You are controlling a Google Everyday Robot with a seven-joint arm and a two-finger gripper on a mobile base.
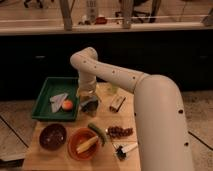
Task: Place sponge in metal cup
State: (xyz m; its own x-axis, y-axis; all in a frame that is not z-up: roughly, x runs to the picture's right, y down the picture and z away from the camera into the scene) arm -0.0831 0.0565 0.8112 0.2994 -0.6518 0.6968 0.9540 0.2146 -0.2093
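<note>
My gripper (89, 100) hangs straight down from the white arm at the middle of the wooden table, just right of the green tray. Right under it stands a dull grey object that looks like the metal cup (90, 107); the gripper hides its top. I see no sponge clearly at the gripper or in the cup. A pale bluish-white soft piece (58, 100) lies in the tray next to an orange fruit (68, 104); I cannot tell if it is the sponge.
Green tray (46, 90) at the left. Pale green cup (112, 89) and brown-and-tan block (117, 103) to the gripper's right. Dark bowl (52, 136), orange bowl (75, 150) with banana, cucumber beside it, dark fruit cluster (120, 131) and a small black-and-white item (122, 148) at the front.
</note>
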